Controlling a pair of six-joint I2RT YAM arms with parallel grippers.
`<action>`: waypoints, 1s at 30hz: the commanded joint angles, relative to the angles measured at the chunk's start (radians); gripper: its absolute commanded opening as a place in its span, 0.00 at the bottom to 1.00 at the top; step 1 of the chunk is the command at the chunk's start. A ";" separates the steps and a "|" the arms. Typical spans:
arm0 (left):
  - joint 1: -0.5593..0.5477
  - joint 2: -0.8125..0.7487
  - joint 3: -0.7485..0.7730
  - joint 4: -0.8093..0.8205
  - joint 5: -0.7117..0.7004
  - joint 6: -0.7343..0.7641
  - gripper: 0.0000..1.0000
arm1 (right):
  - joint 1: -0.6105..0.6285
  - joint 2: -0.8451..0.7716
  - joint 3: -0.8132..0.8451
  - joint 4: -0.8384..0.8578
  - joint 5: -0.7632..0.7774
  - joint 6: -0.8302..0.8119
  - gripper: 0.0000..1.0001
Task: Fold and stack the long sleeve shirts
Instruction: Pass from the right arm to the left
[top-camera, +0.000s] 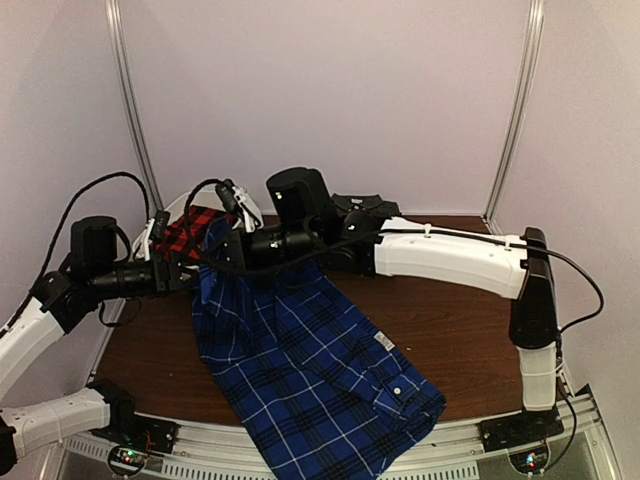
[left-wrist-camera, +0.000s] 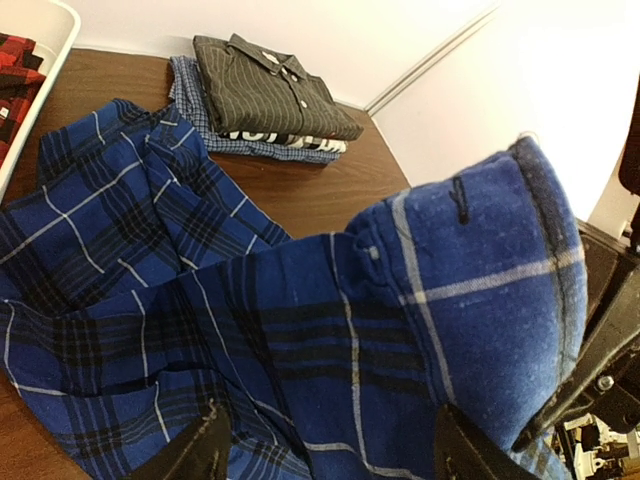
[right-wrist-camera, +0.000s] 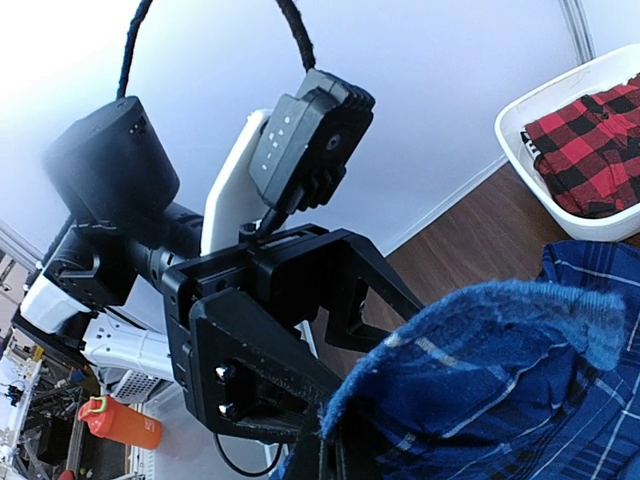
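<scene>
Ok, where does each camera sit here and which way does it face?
Top external: above and behind, looking down on the brown wooden table; left arm and right arm show.
Left wrist: faces across the blue-and-black plaid cloth shirt toward the folded charcoal striped shirt; its own fingers at the bottom.
Right wrist: faces the left gripper and the white plastic tub; its own fingers pinch that shirt at the bottom.
Shared: both wrist views show the blue shirt and tub.
</scene>
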 joint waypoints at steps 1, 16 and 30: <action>-0.011 -0.070 0.005 0.041 0.066 -0.010 0.72 | 0.005 0.040 0.031 0.064 0.045 0.050 0.00; -0.010 -0.147 0.073 -0.131 -0.002 -0.003 0.74 | -0.003 0.048 0.011 0.102 0.059 0.091 0.00; -0.011 -0.049 0.036 -0.100 0.039 0.040 0.63 | 0.013 0.081 0.007 0.140 0.011 0.130 0.00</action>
